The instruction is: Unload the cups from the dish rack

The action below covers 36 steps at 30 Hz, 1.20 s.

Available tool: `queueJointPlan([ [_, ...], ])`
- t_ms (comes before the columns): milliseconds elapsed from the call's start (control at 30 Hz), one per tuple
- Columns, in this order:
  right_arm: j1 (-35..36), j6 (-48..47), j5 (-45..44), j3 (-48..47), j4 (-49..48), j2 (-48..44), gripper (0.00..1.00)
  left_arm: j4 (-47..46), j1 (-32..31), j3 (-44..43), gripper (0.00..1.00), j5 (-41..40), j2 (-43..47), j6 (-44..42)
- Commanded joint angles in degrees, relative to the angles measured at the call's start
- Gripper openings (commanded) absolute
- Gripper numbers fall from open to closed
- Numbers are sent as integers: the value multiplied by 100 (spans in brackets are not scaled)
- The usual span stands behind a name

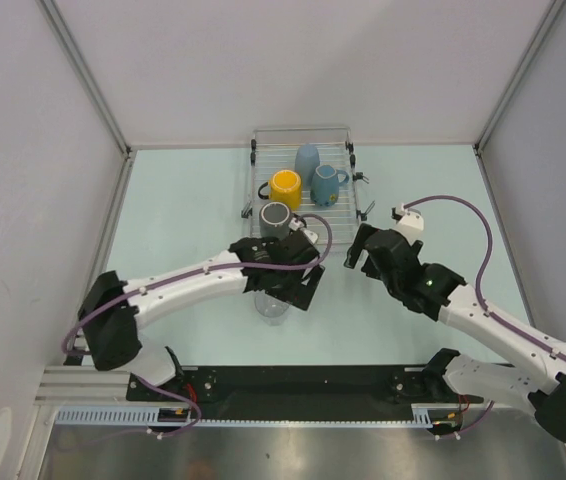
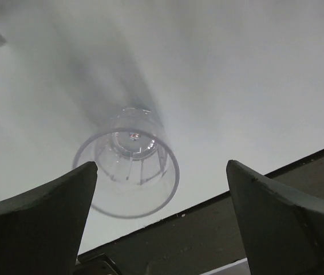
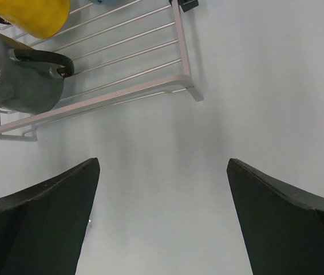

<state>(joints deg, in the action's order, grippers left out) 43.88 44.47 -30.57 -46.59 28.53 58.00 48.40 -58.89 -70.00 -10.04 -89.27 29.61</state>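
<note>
the pale table (image 1: 183,200) carried the wire dish rack (image 1: 341,205) at its far middle, close to the back wall. the left arm (image 1: 183,285) curved in from the near left, and its gripper (image 2: 162,166) hung over the table just in front of the rack, fingers spread wide and grasping nothing. the right gripper (image 3: 163,161) hovered near the rack's near right corner, its fingers likewise released and empty above bare table.

four cups sat in the rack. the dark grey mug (image 1: 276,218) was at the near left corner, its handle showing in the right wrist view. the yellow mug (image 1: 285,189) was just behind it. the blue mug (image 1: 325,184) with a handle sat to the right of the yellow one, and the pale blue cup (image 1: 307,158) was behind those two, toward the far end.

the clear glass (image 2: 126,172) stood on the table, off the rack, under the left gripper, its wide rim toward the wrist camera and apart from both fingers.
</note>
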Motion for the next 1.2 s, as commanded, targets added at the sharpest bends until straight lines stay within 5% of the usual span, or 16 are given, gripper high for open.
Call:
queueJointPlan([
  [0, 86, 158, -379, 9, 38, -271, 100, -182, -17, -164, 100, -1172, 1006, 430],
  [167, 313, 448, -1011, 9, 310, -368, 100, -646, 123, 73, 100, -2300, 1483, 819],
  [333, 727, 423, -1723, 185, 180, -350, 100, -806, 809, -259, 100, -1862, 959, 530],
  [667, 912, -70, -1109, 168, -58, -78, 100, -1536, 1284, -1164, 100, -1667, -440, -139],
  [1167, 930, -351, -1180, 132, -59, -184, 100, -1544, 2110, -1464, 100, -1369, -1100, 204],
])
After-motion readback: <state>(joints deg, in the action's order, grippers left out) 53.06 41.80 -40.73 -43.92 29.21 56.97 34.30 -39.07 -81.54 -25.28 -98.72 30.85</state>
